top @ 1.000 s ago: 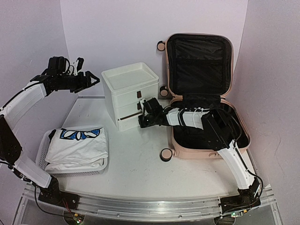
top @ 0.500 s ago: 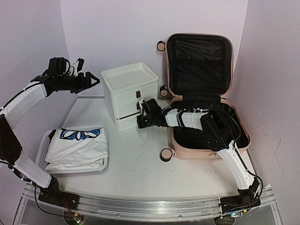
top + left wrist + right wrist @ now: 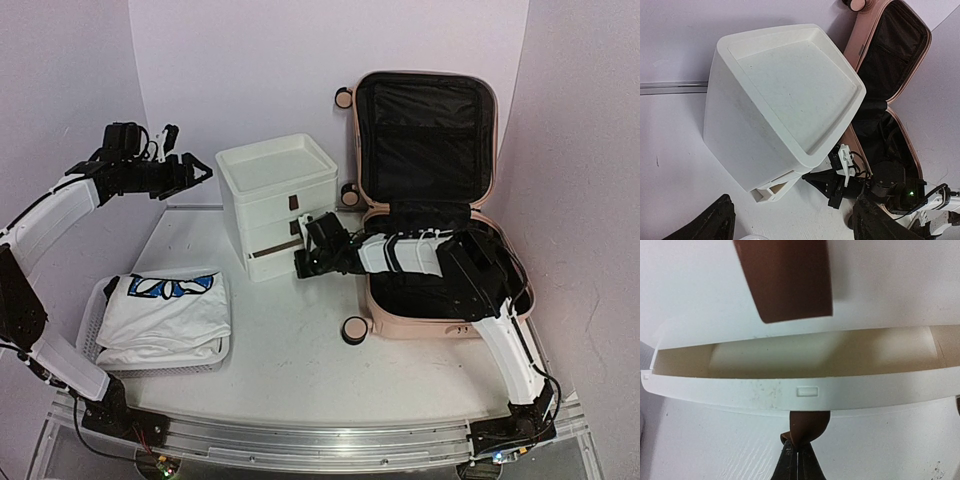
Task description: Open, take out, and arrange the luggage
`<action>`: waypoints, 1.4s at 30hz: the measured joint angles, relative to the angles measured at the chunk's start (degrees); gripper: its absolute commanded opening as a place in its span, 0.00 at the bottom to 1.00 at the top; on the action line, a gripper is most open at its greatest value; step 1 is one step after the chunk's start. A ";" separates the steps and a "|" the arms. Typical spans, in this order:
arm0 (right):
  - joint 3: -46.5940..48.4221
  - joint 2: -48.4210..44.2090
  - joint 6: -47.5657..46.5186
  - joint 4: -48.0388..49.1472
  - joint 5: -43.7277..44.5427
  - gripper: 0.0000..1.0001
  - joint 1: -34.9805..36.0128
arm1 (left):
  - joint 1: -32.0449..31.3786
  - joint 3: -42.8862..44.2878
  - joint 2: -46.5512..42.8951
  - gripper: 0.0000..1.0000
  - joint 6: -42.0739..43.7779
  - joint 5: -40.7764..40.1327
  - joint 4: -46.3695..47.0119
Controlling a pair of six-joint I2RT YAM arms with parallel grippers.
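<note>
The black lining swallows most of the pink hard-shell suitcase [image 3: 400, 322], so what lies in either half cannot be made out. The right arm crosses its lower shell and hides part of that interior. The suitcase lies open at the right of the table [image 3: 290, 360], its base flat and its lid [image 3: 425, 130] standing upright against the back wall.

From above, the right gripper [image 3: 799, 450] merges with the dark arm at the front of the white drawer unit [image 3: 270, 165], and its fingertips are hard to pick out there. The right wrist camera shows them clearly: the jaws are pinched tight on the brown pull tab [image 3: 807, 422] of the bottom drawer [image 3: 740, 392], which stands slightly out of the unit. That drawer is cut off at the right side of the view. Only a narrow strip of its pale inside shows.

The left gripper [image 3: 197, 168] hangs high to the left of the unit with its jaws spread wide, and nothing is in them. In its own camera only the two dark finger ends show, at the bottom edge.

A folded white T-shirt [image 3: 165, 315] with blue print covers the mesh basket [image 3: 92, 325] at the left, leaving only the basket's rim visible.

By count:
- One suitcase, with three caster wheels [image 3: 352, 331] visible.
- One drawer unit, with two brown tabs in the right wrist view. The upper tab [image 3: 785, 280] is cut off by the top edge.
- One basket, one shirt and two arms.
</note>
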 measured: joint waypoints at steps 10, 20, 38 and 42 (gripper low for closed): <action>-10.84 -8.24 0.66 -2.01 1.27 0.00 1.92 | 0.00 0.00 0.00 0.81 -0.02 0.35 0.00; -20.24 -15.93 1.64 -6.43 0.81 0.02 2.99 | 0.00 0.00 0.00 0.81 -0.22 0.87 0.00; -25.07 -27.17 1.64 -14.49 -1.62 0.55 4.22 | 0.00 -0.57 0.02 0.82 -0.17 0.57 0.09; -29.81 -36.74 -1.73 -17.62 -1.11 0.65 4.28 | 0.00 -1.27 0.02 0.83 1.16 -0.52 0.50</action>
